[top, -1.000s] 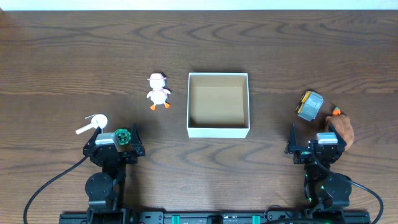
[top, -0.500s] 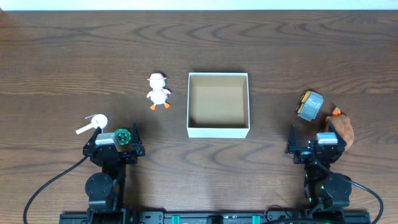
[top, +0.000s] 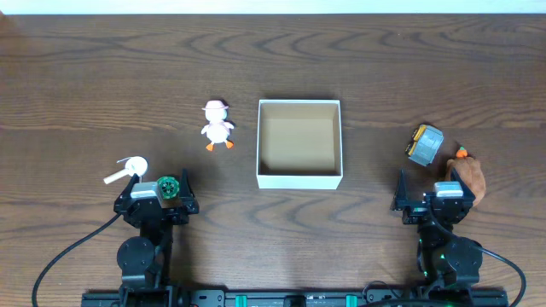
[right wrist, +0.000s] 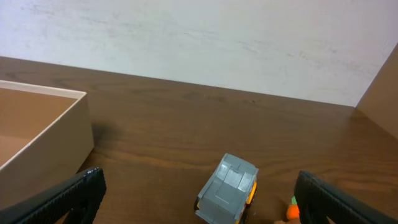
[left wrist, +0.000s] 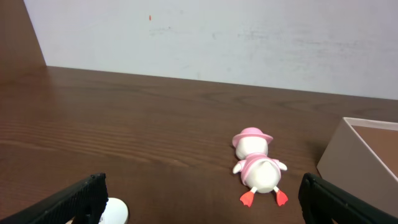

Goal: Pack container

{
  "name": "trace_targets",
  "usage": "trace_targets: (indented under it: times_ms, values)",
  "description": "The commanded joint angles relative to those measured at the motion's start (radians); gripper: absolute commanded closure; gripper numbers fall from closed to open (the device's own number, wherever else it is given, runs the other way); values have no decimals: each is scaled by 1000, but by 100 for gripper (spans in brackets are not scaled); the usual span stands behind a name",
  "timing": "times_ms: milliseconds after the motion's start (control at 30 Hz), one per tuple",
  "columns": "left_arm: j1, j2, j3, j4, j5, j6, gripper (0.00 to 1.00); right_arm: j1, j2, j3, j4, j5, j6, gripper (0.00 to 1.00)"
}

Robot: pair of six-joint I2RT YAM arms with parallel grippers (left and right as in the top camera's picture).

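The container (top: 299, 176), a square shallow white box with a tan inside, sits empty at the table's middle; its wall shows in the left wrist view (left wrist: 354, 155) and the right wrist view (right wrist: 56, 146). A white duck toy with a pink hat (top: 217, 125) lies left of it, also in the left wrist view (left wrist: 258, 165). A grey and yellow toy truck (top: 425, 144) lies right of it, also in the right wrist view (right wrist: 227, 190). My left gripper (top: 159, 181) is open and empty near the front edge, as seen in the left wrist view (left wrist: 202, 196). My right gripper (top: 432, 181) is open and empty, as seen in the right wrist view (right wrist: 199, 196).
A white spoon-like piece (top: 128, 169) lies just left of my left gripper. A brown plush toy (top: 473, 179) with an orange bit (top: 461, 153) lies beside my right gripper. A pale wall stands behind the table's far edge.
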Motion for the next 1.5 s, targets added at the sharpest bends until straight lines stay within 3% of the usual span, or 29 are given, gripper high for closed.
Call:
trace_targets:
  times_ms: [0,433,600,733,1067,1333,1467]
  values:
    - [5,-6,-18,-33,-12,21,2,-3,-7,-4,-1,-27,-2,1]
    - [5,-1,-18,-37,-12,10,2,-4,92,10,-18,-41,175,1]
    - [5,23,2,-60,1,-138,2,-4,245,125,-66,-39,214,1]
    - [5,90,73,-106,73,-146,2,-6,414,292,-137,-23,211,1]
    - [5,523,513,-359,98,-145,2,-12,942,876,-498,-8,203,1]
    - [5,974,1005,-803,100,-145,2,-91,1366,1369,-922,-29,215,1]
    - [5,1133,1149,-937,100,-145,2,-137,1487,1470,-1000,-156,213,1]
